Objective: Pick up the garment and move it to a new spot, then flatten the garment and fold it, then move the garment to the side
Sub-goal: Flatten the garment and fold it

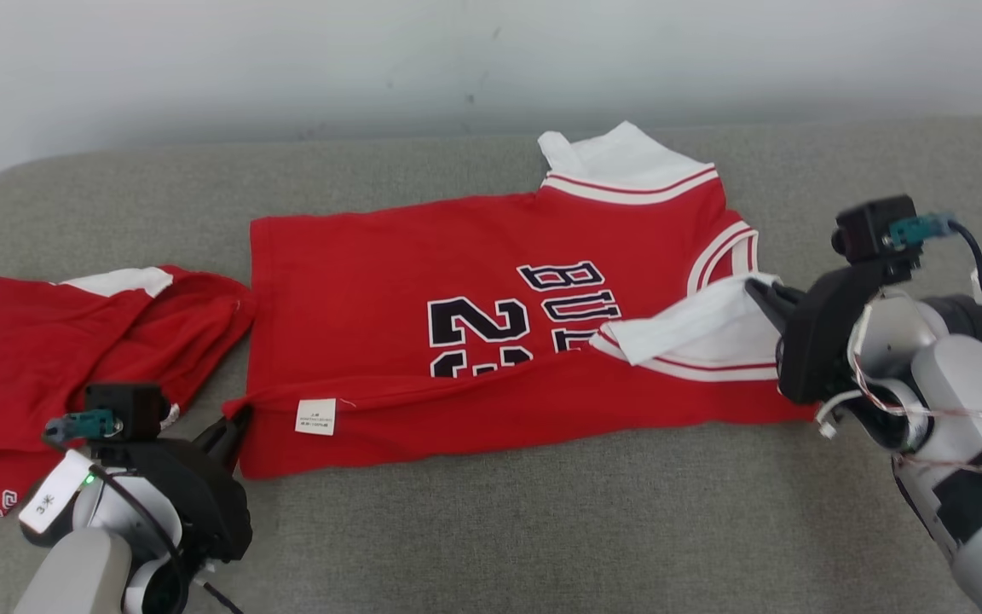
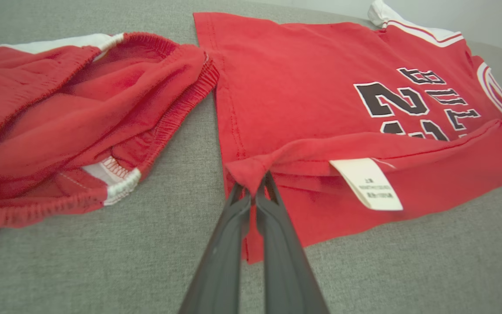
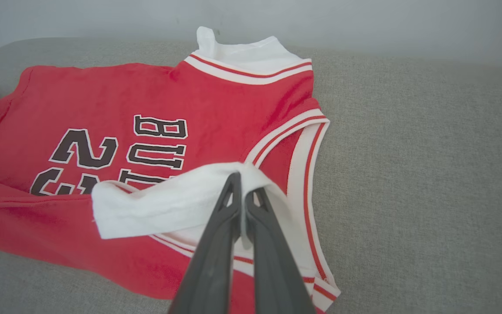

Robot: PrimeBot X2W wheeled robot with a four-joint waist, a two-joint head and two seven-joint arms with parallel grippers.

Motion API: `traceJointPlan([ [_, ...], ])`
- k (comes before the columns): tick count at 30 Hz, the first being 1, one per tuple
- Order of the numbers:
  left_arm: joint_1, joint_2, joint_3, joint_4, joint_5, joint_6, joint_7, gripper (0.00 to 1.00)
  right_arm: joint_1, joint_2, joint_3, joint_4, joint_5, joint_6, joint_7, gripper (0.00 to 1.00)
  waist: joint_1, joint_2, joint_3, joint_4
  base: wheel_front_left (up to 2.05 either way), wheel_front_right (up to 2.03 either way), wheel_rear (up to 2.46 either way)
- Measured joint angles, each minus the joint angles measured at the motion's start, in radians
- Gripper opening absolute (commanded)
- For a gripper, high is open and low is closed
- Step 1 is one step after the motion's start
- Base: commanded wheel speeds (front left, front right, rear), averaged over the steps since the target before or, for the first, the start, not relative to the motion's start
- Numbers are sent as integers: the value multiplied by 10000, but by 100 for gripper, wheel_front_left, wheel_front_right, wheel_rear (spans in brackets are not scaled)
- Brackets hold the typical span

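Position: red fabric jersey with black lettering (image 1: 389, 273) is lying on grey fabric cushion (image 1: 542, 529).
Left gripper (image 2: 253, 186) is pinching its near-left hem corner (image 2: 251, 168); right gripper (image 3: 242, 185) is clamping its white sleeve (image 3: 159, 209) at right.

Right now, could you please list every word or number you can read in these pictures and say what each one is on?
"BUL": shirt chest; the rest lies under the white sleeve.
"2": shirt too; next digit half hidden by the fold.
"LLS": shorts, the rest out of sight.
"3": sticker on the left arm; following mark unclear.
Care label on the shirt: too small to read.
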Motion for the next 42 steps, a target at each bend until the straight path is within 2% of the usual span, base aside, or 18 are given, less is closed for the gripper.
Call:
traceJointPlan([
  [3,-259,-79,-38,268,-25,-10,23,0,-585,244,113,500,-67,0,38,0,0,0,245,-41,0,0,0],
  [9,-941,-278,-219,794,-73,-84,10,0,-1286,336,253,1519,-445,2,-67,0,-1,0,688,-78,0,0,0],
  [19,-1400,-368,-366,1778,-73,-88,-263,0,-1878,717,441,2840,-685,125,-941,0,-2,0,932,-21,0,0,0],
  [20,-1466,-368,-382,1868,-73,-88,-324,0,-1914,744,447,2922,-685,176,-1076,22,-2,0,932,-21,0,0,0],
  [21,-1523,-370,-408,1958,-73,-90,-384,0,-1964,788,441,3035,-686,176,-1237,80,-1,0,927,-21,0,0,0],
  [22,-1564,-372,-441,2063,-71,-90,-447,37,-1994,840,418,3143,-686,176,-1384,100,-1,1,908,-22,0,0,0],
  [23,-1569,-374,-458,2134,-69,-90,-543,100,-1998,895,399,3233,-685,180,-1507,100,-1,0,879,-23,0,0,0],
  [32,-1479,-589,-579,2545,-40,-92,-1352,100,-1835,918,288,3916,-663,439,-2671,100,-3,0,399,-54,0,0,0],
  [42,-201,-642,-633,2224,52,-86,-2523,100,-130,564,502,3584,-686,543,-4211,100,-4,-2,-419,-26,0,0,0],
])
